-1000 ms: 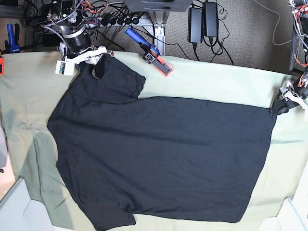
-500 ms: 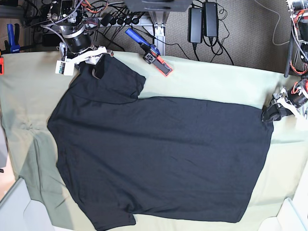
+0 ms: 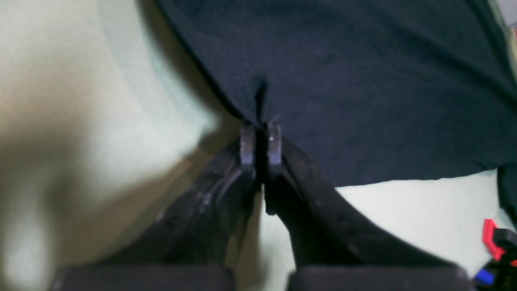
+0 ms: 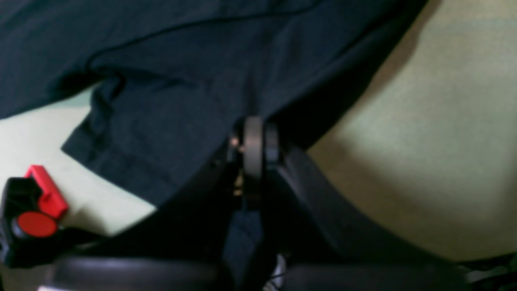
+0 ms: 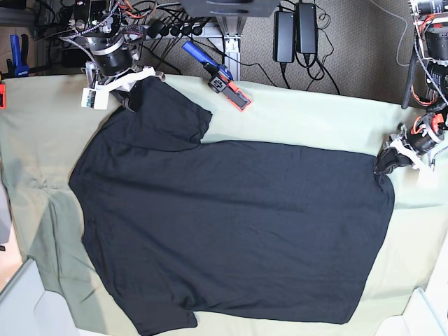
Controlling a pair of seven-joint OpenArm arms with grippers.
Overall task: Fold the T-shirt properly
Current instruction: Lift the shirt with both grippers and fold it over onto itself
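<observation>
The black T-shirt (image 5: 231, 224) lies spread flat, plain side up, on the pale green cloth (image 5: 315, 115), collar end to the left. My left gripper (image 5: 385, 162) is at the shirt's far right hem corner. In the left wrist view it (image 3: 258, 139) is shut on a pinch of the black fabric (image 3: 363, 81). My right gripper (image 5: 131, 96) is at the far left sleeve. In the right wrist view it (image 4: 254, 149) is shut on the edge of the shirt (image 4: 181, 60), with the fingers visible on top of the fabric.
A blue and red clamp tool (image 5: 218, 77) lies on the cloth's far edge near the sleeve; it also shows in the right wrist view (image 4: 34, 210). Power adapters (image 5: 294, 31) and cables lie behind the table. White bins stand at the near left (image 5: 21, 301) and near right (image 5: 423, 315) corners.
My left gripper has moved left, drawing the hem corner inward. My right gripper has stayed in place at the sleeve, and its fingers are now shut on the fabric.
</observation>
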